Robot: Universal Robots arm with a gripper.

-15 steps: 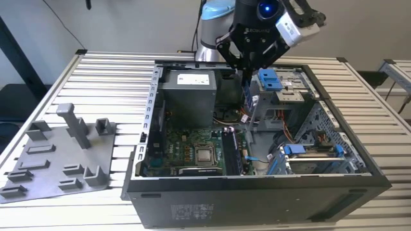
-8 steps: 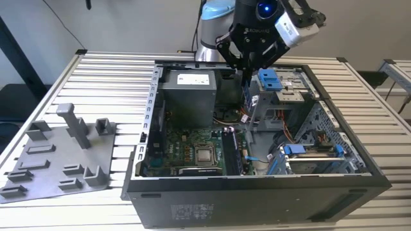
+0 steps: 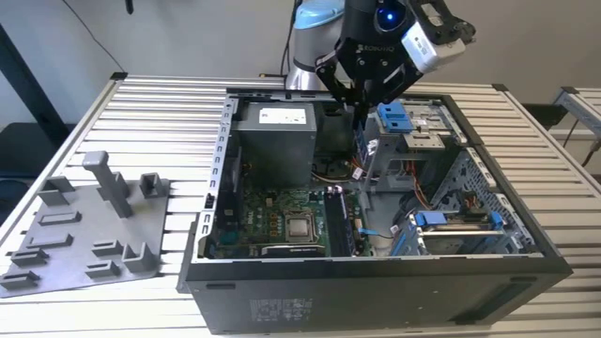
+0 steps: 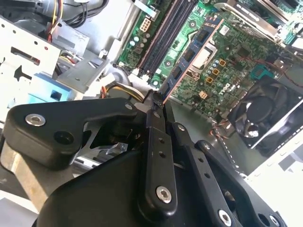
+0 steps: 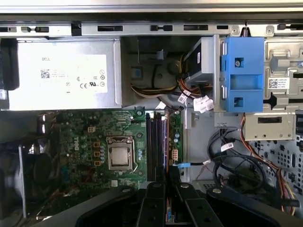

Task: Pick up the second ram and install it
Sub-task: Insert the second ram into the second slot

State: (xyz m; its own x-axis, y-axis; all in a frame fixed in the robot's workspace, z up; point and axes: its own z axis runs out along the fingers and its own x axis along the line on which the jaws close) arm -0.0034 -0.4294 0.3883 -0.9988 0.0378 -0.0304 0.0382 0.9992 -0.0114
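Note:
The second ram (image 3: 359, 144), a thin dark stick with chips, hangs on end from my gripper (image 3: 361, 105), which is shut on its upper end. It sits above the open computer case (image 3: 376, 282), over the back part of the motherboard. In the second wrist view the ram (image 4: 191, 56) reaches out from the gripper (image 4: 158, 100) across the green motherboard (image 4: 227, 61), beside the long black memory slots (image 4: 165, 38). In the first wrist view the ram (image 5: 166, 142) shows edge-on, running along the right side of the slots (image 5: 154, 146), above the gripper (image 5: 166, 208).
A grey tray (image 3: 56, 264) with upright holders and a tall post (image 3: 108, 183) lies on the slatted table at the exterior view's left. Inside the case are the power supply (image 3: 277, 137), the processor socket (image 3: 300, 227), blue drive brackets (image 3: 399, 116) and cable bundles (image 5: 227, 156).

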